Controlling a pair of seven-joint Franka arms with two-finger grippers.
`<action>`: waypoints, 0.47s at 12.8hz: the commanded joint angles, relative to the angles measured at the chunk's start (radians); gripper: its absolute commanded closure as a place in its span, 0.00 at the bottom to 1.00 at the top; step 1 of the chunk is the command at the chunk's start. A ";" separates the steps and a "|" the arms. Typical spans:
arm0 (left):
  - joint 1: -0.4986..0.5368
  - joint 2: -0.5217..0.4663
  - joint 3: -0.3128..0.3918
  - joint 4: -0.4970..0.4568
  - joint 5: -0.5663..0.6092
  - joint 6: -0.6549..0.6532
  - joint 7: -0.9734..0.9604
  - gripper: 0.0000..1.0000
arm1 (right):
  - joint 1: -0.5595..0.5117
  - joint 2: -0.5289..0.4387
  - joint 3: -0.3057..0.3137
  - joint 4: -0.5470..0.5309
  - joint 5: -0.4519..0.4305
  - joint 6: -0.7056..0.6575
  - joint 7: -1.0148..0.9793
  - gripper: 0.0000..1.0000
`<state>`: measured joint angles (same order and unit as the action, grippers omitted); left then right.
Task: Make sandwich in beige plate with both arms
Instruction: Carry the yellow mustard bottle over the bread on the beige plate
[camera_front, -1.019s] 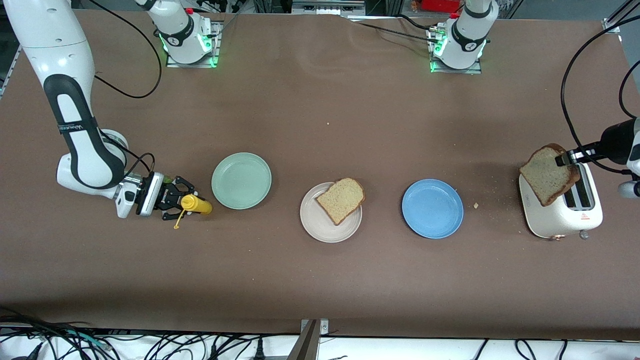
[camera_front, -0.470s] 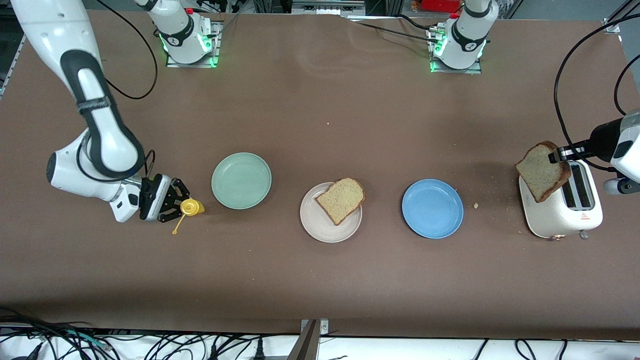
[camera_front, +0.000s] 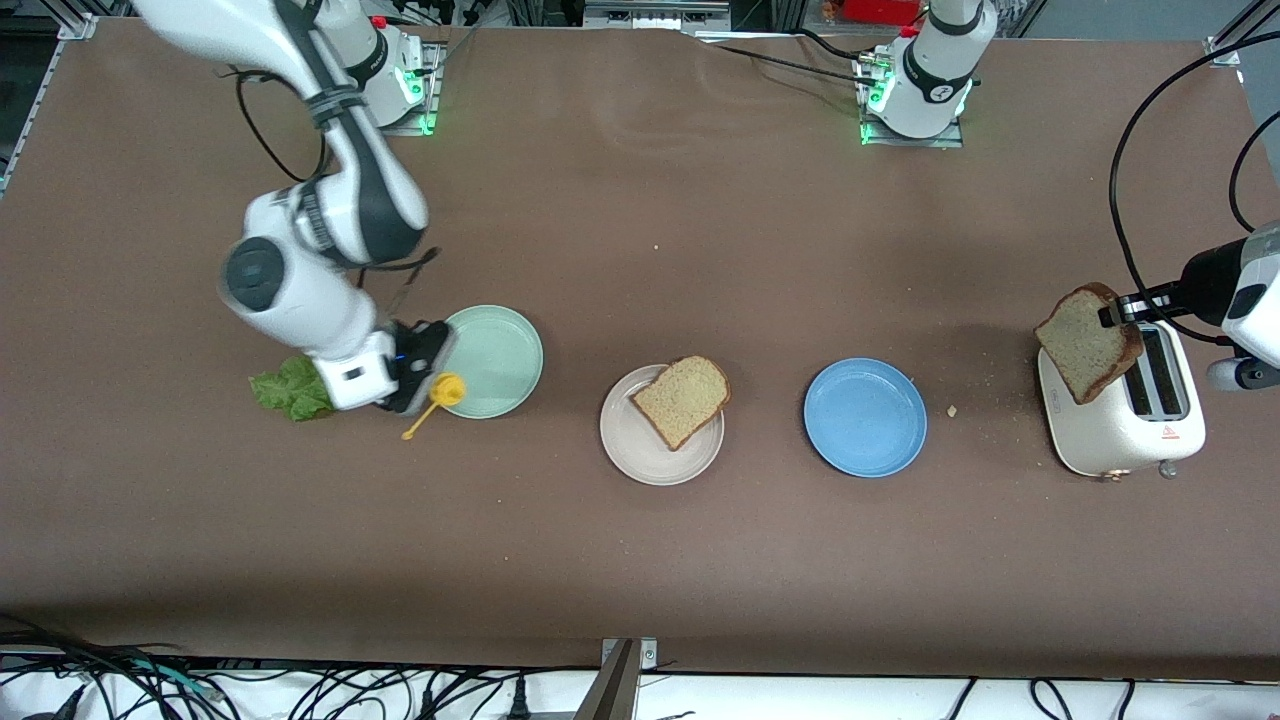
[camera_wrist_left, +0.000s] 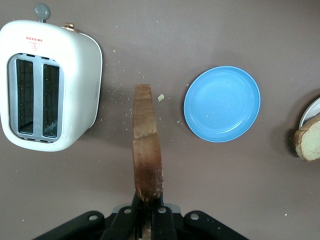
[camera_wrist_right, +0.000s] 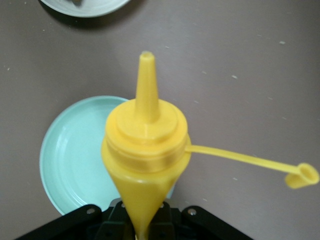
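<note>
Yellow mustard bottle (camera_wrist_right: 145, 145), cap dangling on its strap, is clamped in the right gripper (camera_front: 420, 375) over the mint-green plate (camera_front: 500, 345) edge. One bread slice (camera_front: 682, 400) lies on the beige plate (camera_front: 630, 450). Over the toaster (camera_front: 1125, 430), the left gripper (camera_front: 1112, 317) pinches a second slice (camera_front: 1085, 345). Lettuce (camera_front: 290, 390) lies near the right arm's end of the table.

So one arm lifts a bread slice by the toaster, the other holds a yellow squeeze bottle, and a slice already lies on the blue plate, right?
Not quite: the front view shows the blue plate bare. The slice lies on the beige plate.
</note>
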<state>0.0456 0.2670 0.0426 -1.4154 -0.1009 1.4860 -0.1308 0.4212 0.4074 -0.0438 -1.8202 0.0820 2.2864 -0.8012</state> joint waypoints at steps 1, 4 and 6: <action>-0.006 -0.011 0.013 -0.013 -0.013 0.007 0.039 1.00 | 0.256 0.066 -0.157 0.091 -0.154 -0.097 0.234 1.00; -0.003 -0.011 0.013 -0.011 -0.014 0.007 0.039 1.00 | 0.479 0.229 -0.253 0.307 -0.283 -0.324 0.445 1.00; -0.003 -0.011 0.013 -0.011 -0.014 0.007 0.039 1.00 | 0.576 0.336 -0.303 0.396 -0.349 -0.401 0.523 1.00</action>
<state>0.0468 0.2673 0.0457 -1.4165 -0.1009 1.4861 -0.1214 0.9211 0.6067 -0.2832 -1.5720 -0.2074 1.9718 -0.3371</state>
